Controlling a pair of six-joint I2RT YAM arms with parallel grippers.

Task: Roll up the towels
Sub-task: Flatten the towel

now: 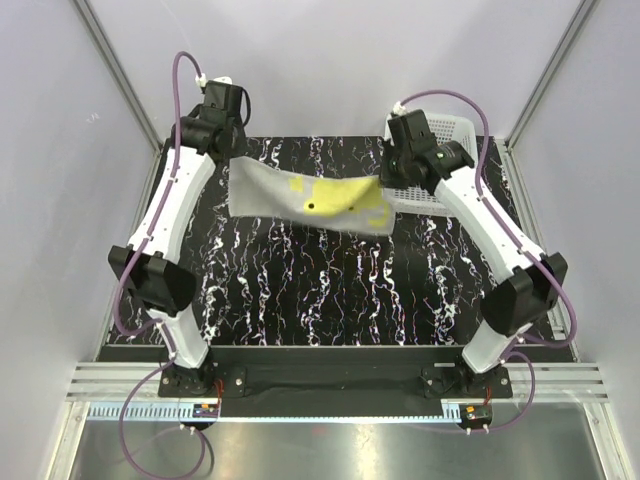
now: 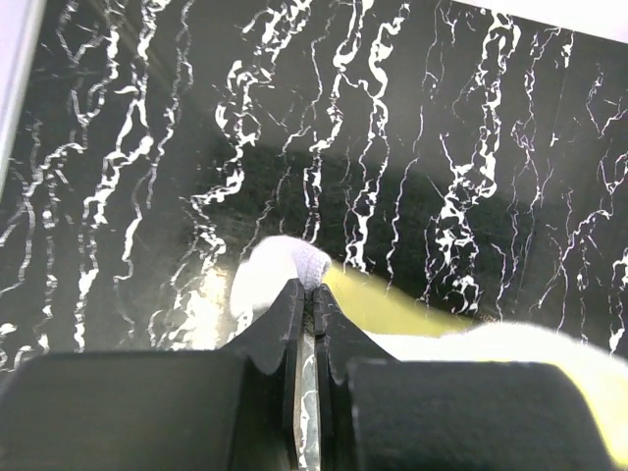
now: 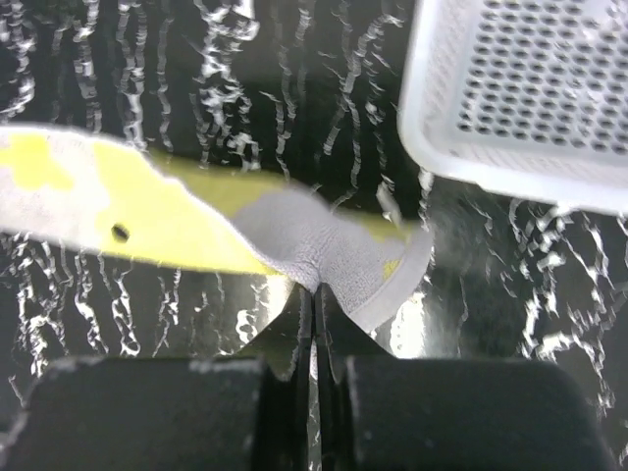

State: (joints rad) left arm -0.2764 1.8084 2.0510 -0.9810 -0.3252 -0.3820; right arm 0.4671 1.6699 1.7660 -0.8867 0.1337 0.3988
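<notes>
The yellow towel (image 1: 335,195) is suspended between both arms over the far half of the black, white-veined table (image 1: 300,290). The left gripper (image 1: 233,165) is clamped on the towel's left corner. In the left wrist view the left gripper (image 2: 309,291) has its jaws pressed together with only a thin fold of cloth between them, and a tuft of the towel's pale reverse (image 2: 285,263) stands out just beyond the fingertips. The right gripper (image 1: 386,188) is clamped on the towel's right end. In the right wrist view the right gripper (image 3: 316,291) has its jaws fully together on a pinch of grey-white fabric, and the towel (image 3: 177,221) runs away to the left of that view. The cloth hangs as a loosely stretched band, grey-white reverse showing on its left portion and yellow face with pale patches on its right. A small dark spot (image 1: 311,207) marks the yellow area. Whether the towel's lower edge touches the table cannot be determined. The white perforated basket (image 1: 462,128) stands at the far right corner of the table, directly behind the right gripper. In the right wrist view the basket (image 3: 530,88) lies just beside the towel's gripped end, with dark table surface visible between them.
</notes>
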